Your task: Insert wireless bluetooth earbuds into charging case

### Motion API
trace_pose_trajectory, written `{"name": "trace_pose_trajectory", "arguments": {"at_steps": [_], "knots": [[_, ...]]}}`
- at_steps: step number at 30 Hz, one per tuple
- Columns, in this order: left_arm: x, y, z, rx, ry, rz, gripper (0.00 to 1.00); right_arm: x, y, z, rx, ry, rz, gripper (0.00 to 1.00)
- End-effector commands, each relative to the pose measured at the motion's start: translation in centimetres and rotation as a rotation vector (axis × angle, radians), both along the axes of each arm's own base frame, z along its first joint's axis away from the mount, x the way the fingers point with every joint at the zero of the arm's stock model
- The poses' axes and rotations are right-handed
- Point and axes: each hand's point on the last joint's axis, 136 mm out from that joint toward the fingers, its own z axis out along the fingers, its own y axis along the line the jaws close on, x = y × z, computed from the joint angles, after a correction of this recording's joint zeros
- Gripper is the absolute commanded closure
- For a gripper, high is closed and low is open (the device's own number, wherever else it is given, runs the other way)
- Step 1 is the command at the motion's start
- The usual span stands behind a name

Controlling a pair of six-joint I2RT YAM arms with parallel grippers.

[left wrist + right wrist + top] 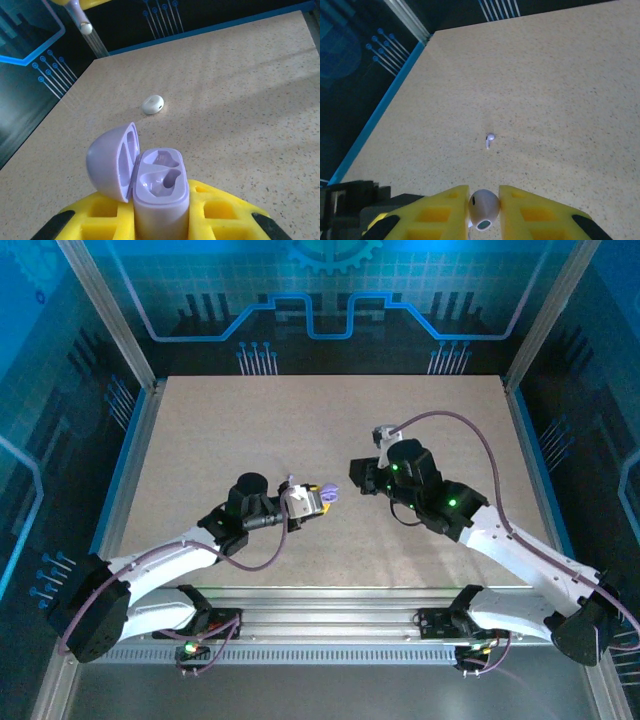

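My left gripper (160,220) is shut on a pale lavender charging case (159,182) held upright between its yellow fingers. The case's lid (111,161) hangs open to the left, and both sockets are empty. In the top view this gripper (318,499) holds the case (330,492) at mid-table. My right gripper (484,202) is shut on a pale earbud (484,209), head toward the camera. It hovers just right of the case in the top view (358,476). A second small earbud (490,139) lies on the table ahead of it.
A white rounded piece (153,104) lies on the speckled tabletop (240,100) beyond the case; whether it is a case or a bud I cannot tell. Blue walls and metal posts (110,320) enclose the table.
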Motion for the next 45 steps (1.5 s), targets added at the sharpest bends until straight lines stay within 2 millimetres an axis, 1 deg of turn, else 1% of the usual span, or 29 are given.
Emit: {"name": "trace_pose_trajectory", "arguments": {"at_steps": [1, 9, 17, 22, 25, 27, 29, 32, 35, 37, 40, 45], "knots": [[0.6, -0.1, 2.4, -0.061, -0.053, 0.033, 0.84, -0.4, 1.0, 1.1, -0.018, -0.087, 0.051, 0.77], [1.0, 0.0, 3.2, -0.095, -0.045, 0.063, 0.83, -1.4, 2.2, 0.3, -0.036, -0.103, 0.061, 0.77], [1.2, -0.2, 3.7, -0.134, -0.01, 0.071, 0.83, -1.6, 3.8, -0.7, -0.071, -0.118, 0.096, 0.77], [1.3, -0.2, 3.7, -0.14, -0.002, 0.074, 0.83, -1.5, 4.0, -1.2, -0.093, -0.12, 0.091, 0.77], [1.9, -0.1, 3.1, -0.115, 0.015, 0.103, 0.83, -0.5, 2.7, -2.0, -0.114, -0.099, 0.025, 0.75], [2.6, 0.2, 2.5, -0.097, 0.039, 0.149, 0.83, 0.5, 1.0, -3.6, -0.117, -0.014, -0.033, 0.73], [2.9, 0.4, 2.1, -0.087, 0.055, 0.168, 0.83, 1.3, -0.4, -5.6, -0.1, 0.097, -0.071, 0.72], [3.1, 0.4, 2.0, -0.086, 0.067, 0.177, 0.83, 1.5, -1.5, -8.1, -0.085, 0.214, -0.081, 0.7], [3.4, 0.6, 2.0, -0.081, 0.074, 0.204, 0.83, 1.4, -2.7, -9.9, -0.114, 0.325, -0.088, 0.67], [3.5, 0.8, 2.0, -0.078, 0.076, 0.214, 0.82, 1.2, -3.5, -10.7, -0.168, 0.38, -0.072, 0.64], [3.5, 0.9, 2.0, -0.075, 0.077, 0.22, 0.82, 1.1, -4.8, -11.6, -0.248, 0.475, -0.035, 0.64], [3.6, 1.2, 2.2, -0.075, 0.076, 0.227, 0.82, 1.4, -8.1, -13.6, -0.332, 0.666, -0.078, 0.64]]}}
